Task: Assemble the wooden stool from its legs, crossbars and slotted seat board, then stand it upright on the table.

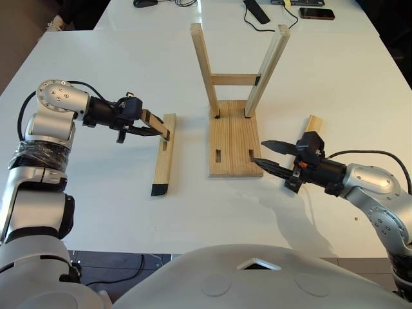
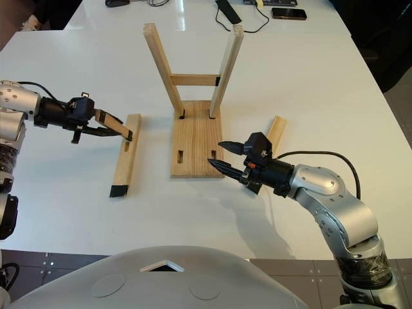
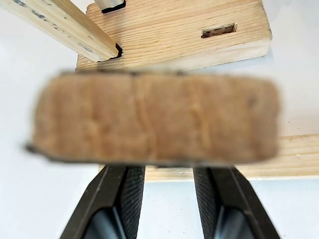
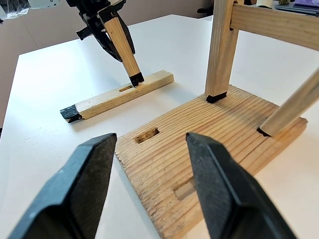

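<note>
The slotted seat board [image 1: 228,151] lies flat mid-table. Two legs [image 1: 205,64] [image 1: 267,67] stand in its far slots, joined by a crossbar [image 1: 233,80]. The two near slots are open. To the board's left a loose leg [image 1: 165,154] lies on the table. My left gripper [image 1: 153,131] is shut on a second crossbar [image 1: 159,125], whose black-tipped end [image 4: 135,78] is just beside that leg's slot. The right gripper [image 1: 265,154] is open, its fingers [image 4: 224,194] wide apart at the board's near right corner. Another leg [image 1: 313,122] lies behind the right gripper.
A phone [image 1: 316,13], a remote [image 1: 256,11] with a cable and a mouse [image 1: 145,3] lie along the far edge. Bare white table surrounds the parts, with free room in front of the board and at the far right.
</note>
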### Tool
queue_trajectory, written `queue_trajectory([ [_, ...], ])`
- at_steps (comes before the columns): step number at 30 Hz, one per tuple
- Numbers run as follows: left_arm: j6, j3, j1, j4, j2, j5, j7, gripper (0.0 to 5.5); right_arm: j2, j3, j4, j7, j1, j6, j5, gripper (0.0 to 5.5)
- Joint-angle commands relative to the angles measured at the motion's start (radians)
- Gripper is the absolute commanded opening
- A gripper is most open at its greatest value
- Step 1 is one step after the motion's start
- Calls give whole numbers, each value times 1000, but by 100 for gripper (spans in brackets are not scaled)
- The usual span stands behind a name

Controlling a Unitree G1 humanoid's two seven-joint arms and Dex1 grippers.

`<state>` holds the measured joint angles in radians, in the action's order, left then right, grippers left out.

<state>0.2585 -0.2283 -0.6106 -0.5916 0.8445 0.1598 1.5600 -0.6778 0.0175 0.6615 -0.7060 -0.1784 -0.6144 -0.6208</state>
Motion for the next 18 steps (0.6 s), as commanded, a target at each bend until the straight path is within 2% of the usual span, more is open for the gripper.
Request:
queue_trajectory([
  [1, -1, 4, -9, -11, 32, -9, 50, 130, -7, 2, 3, -5, 0, 4, 10, 257],
  [13, -2, -60, 72, 34, 73, -15, 54, 130, 1, 1, 5, -2, -5, 2, 21, 257],
  [18, -48, -35, 114, 88, 87, -30, 27, 130, -8, 1, 6, -5, -12, 6, 33, 257],
])
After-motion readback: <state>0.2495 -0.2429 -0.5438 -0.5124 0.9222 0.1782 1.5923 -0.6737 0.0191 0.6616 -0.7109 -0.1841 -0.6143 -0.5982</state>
